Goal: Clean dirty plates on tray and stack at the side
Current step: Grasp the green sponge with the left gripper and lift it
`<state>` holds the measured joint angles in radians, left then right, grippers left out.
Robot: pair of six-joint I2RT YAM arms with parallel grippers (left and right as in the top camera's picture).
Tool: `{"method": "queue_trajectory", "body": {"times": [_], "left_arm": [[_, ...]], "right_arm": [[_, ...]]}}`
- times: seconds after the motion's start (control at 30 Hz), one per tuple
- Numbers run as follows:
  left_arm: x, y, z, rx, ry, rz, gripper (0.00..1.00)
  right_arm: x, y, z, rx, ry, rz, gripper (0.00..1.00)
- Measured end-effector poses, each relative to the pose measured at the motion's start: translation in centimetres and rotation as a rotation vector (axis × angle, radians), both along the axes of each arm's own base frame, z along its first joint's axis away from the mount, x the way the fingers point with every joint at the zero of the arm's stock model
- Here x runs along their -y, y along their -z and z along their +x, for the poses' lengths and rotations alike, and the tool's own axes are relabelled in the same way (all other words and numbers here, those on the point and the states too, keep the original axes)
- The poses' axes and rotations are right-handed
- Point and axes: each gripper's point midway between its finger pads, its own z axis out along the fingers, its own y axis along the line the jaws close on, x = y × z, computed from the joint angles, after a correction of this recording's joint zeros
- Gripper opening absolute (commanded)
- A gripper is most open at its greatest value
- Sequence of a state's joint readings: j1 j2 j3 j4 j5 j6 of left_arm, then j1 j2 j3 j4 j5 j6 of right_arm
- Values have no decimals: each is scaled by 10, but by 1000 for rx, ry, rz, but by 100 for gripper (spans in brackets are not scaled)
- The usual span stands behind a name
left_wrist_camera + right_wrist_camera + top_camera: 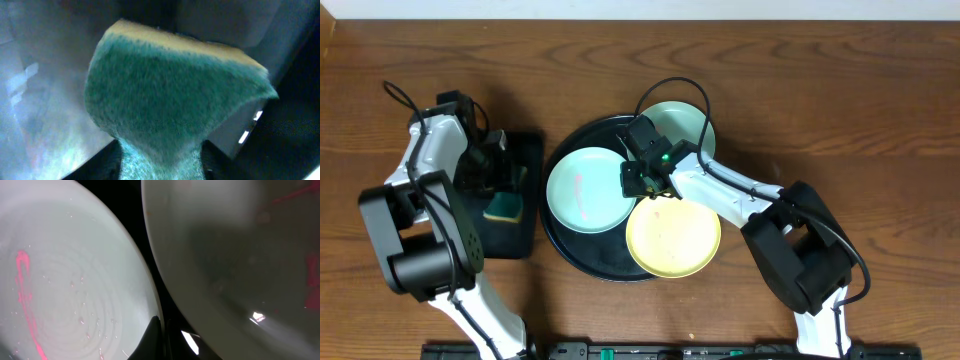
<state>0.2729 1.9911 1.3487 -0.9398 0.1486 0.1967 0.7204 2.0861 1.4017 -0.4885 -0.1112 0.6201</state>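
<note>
Three small round plates lie on the tray (556, 236), a wide glossy black disc with a raised rim. The aqua plate (585, 190) is at its left, the pale mint plate (682, 127) at the far right, partly over the rim, and the pale yellow plate (672, 238) at the near right, also jutting past the edge. All three look smooth and shallow. In the right wrist view the aqua plate shows fine concentric rings, tiny droplets and a pink streak; a second plate beside it lies in shadow, with reddish marks at its right side, and its colour cannot be told.

Left of the tray lies a smaller rectangular black tray (528, 150). Over it the sponge (505, 207) shows a coarse teal scouring face on a yellow foam back. Seen from the left wrist, it is squeezed narrow at the waist between dark fingers (95, 167).

The left arm bends up and over the small tray, so the left gripper (496, 185) points down at the sponge, clamped on it. The right arm reaches diagonally across the yellow plate, with the right gripper (638, 183) low over the tray's middle, between the three plates. Only one dark fingertip (154, 339) is clear, at the aqua plate's rim, but that claw is closed.
</note>
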Motion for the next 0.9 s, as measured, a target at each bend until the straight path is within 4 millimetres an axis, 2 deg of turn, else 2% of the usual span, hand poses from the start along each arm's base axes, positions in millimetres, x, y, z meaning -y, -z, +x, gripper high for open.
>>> {"method": "queue_trajectory", "body": {"times": [0.07,0.1,0.33,0.43,0.57,0.67,0.73,0.8,0.9], "left_arm": [[0,3,0,-4,4,-4,12],[0,3,0,-2,9,-5,8],[1,2,-1,-7,5,-6,7],[1,-4,-3,-13,-14,-5,8],[2,-33,0,51,-43,9,7],[9,-72,10,167,-67,19,7],[20,-96,18,242,-63,14,7],[38,-111,23,286,-45,-7,7],[67,-110,24,278,-20,-48,7]], "right_arm": [[0,0,0,0,0,0,1],[0,0,0,0,0,0,1],[0,0,0,0,0,0,1],[0,0,0,0,0,0,1],[0,0,0,0,0,0,1],[0,0,0,0,0,0,1],[0,0,0,0,0,-1,1],[0,0,0,0,0,-1,1],[0,0,0,-1,0,-1,1]]}}
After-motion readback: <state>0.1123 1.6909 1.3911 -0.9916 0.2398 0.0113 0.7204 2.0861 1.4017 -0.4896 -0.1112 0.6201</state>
